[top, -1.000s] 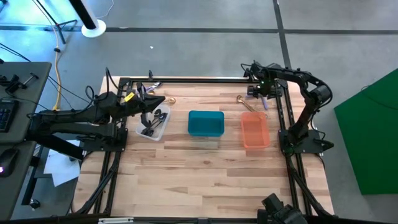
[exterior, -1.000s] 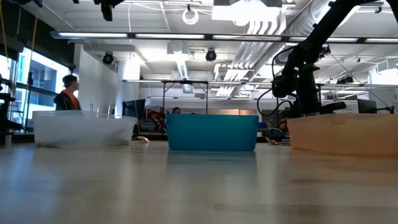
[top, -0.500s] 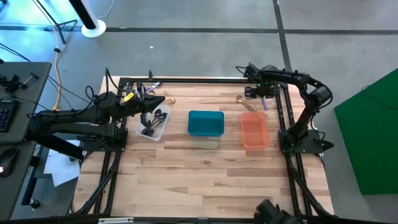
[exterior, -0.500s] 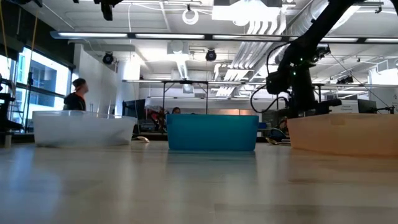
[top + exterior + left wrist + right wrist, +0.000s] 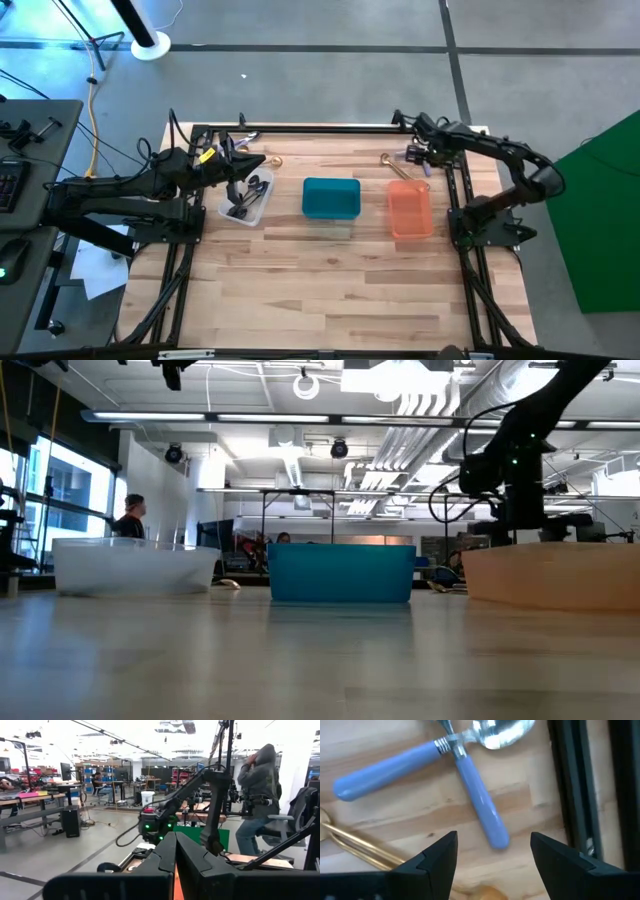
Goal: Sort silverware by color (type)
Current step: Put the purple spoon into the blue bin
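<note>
Right wrist view: open right gripper (image 5: 492,852) poised just above two blue-handled utensils (image 5: 470,775) crossed on the bare wood, fingers (image 5: 437,857) spread wide with nothing between them, a gold utensil (image 5: 357,847) lying just beside one finger. High view, taking the teal bin (image 5: 331,197) at the table's middle as landmark: right gripper (image 5: 418,152) beyond the teal bin toward the table's far right corner, over the blue-handled pair (image 5: 415,155); gold pieces (image 5: 396,166) just beside the far end of the orange bin (image 5: 410,211), which sits to the right of the teal bin; clear bin (image 5: 246,197) to the left of the teal bin, holding dark and silver utensils (image 5: 246,198); one more gold piece (image 5: 272,160) on the wood just beyond the clear bin; left gripper (image 5: 243,167) over the far end of the clear bin. Left wrist view: left gripper's fingers (image 5: 197,865) pressed together, holding nothing visible. Low view: clear, teal and orange bins in a row across the wooden table (image 5: 300,660), right arm (image 5: 515,470) reaching down behind the orange bin, a person (image 5: 130,520) standing in the room beyond the clear bin.
</note>
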`<act>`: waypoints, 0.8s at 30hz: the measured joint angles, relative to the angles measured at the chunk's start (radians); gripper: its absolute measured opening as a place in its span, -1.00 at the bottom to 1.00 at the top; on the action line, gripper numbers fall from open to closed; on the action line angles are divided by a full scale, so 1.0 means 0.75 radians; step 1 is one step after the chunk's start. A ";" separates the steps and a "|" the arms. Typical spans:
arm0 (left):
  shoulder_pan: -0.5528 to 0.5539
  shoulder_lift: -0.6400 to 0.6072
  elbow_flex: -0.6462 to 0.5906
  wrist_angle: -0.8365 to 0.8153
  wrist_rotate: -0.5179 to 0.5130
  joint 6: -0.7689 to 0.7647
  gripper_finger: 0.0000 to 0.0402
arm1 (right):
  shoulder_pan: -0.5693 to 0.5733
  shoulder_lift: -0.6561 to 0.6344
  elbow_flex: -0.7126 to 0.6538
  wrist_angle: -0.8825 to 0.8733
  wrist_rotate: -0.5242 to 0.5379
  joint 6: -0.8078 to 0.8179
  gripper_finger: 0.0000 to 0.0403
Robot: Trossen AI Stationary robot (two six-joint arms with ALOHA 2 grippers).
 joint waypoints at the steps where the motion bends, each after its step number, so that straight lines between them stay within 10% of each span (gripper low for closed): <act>1: 0.000 0.000 0.000 0.000 0.000 0.006 -1.00 | 0.001 -0.009 -0.022 0.015 -0.001 0.011 0.17; 24: 0.000 0.000 0.000 0.001 0.000 -0.038 -1.00 | 0.027 0.239 -0.035 0.255 0.076 0.077 0.17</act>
